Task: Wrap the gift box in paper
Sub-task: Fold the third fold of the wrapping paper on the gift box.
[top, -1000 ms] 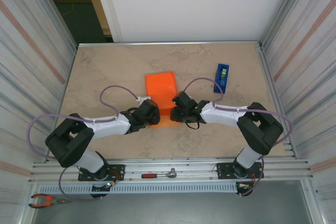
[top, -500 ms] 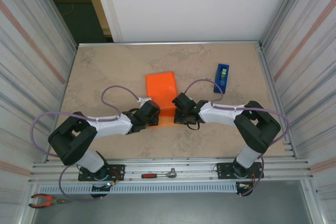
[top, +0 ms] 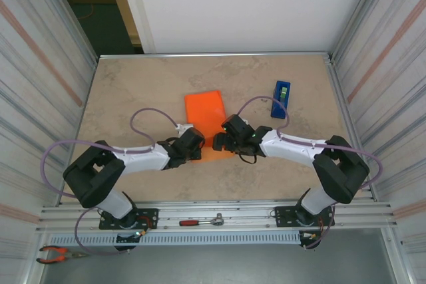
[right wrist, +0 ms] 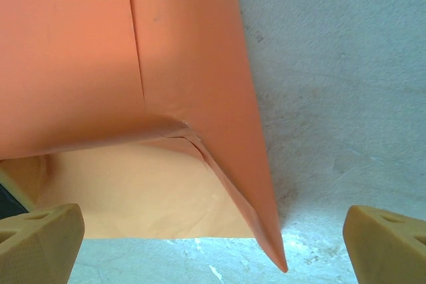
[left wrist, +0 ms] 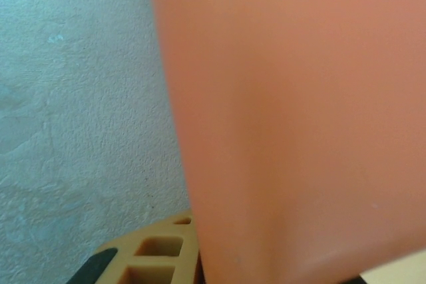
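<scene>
Counter [top: 133, 91]: mottled beige surface.
Paper [right wrist: 180, 51]: orange, folded over the parcel, loose flap toward near edge.
Gift box [top: 205, 111]: wrapped, mid-counter.
Tape dispenser [top: 281, 99]: blue, toward right edge.
Right pincer [right wrist: 213, 244]: fingers wide apart, flap corner between them.
Left pincer [top: 196, 148]: at flap's left side; fingers together.

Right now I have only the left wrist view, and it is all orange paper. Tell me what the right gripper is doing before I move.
Observer: The right gripper stands wide open, gripping nothing, at the near right corner of the gift box.
Operator: Give me the paper's state there.
Observer: The paper is folded over with a crease, and a paler surface shows under the flap.
Operator: Locate the tape.
Observer: The blue tape dispenser stands to the right of the box, apart from it.
</scene>
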You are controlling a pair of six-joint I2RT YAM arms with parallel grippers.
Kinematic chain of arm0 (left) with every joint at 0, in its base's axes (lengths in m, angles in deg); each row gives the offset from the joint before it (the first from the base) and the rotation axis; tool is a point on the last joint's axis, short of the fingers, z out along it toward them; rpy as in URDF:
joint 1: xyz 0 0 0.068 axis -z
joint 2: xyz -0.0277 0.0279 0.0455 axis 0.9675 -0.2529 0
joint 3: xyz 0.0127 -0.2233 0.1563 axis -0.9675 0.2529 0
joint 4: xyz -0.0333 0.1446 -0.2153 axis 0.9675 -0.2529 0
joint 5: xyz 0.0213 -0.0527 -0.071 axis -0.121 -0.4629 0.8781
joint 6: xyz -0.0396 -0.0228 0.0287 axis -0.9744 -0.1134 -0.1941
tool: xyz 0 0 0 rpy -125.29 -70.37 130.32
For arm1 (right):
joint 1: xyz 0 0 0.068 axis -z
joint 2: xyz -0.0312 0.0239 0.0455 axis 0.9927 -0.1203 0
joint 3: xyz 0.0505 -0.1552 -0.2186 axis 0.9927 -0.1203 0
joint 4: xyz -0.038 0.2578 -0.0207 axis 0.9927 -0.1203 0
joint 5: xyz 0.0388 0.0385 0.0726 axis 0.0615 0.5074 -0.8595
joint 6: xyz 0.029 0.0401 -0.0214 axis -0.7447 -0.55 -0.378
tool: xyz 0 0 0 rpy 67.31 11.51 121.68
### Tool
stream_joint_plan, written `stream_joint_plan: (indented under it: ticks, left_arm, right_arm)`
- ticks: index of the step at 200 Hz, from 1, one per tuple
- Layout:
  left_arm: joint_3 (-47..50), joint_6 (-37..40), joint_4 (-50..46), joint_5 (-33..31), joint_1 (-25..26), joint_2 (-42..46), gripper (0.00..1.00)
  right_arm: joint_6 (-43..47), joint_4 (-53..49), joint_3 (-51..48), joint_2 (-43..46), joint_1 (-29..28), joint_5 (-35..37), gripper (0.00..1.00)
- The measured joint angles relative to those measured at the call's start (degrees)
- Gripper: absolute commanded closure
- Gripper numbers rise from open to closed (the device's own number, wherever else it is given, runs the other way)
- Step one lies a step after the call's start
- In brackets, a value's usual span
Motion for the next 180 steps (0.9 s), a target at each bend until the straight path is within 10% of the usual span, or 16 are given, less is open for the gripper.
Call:
stream_joint_plan:
  ticks: [52, 180]
  left_arm:
    - [-0.1, 0.0, 0.0, 0.0, 0.0, -0.3, 0.85]
    - [-1.4, -0.5, -0.4, 1.4, 0.7, 0.3, 0.46]
  right_arm:
    - [1.8, -2.9, 2.8, -2.4, 1.9, -0.1, 0.04]
    - [-3.7, -3.0, 7.0, -11.8, -0.8, 3.2, 0.91]
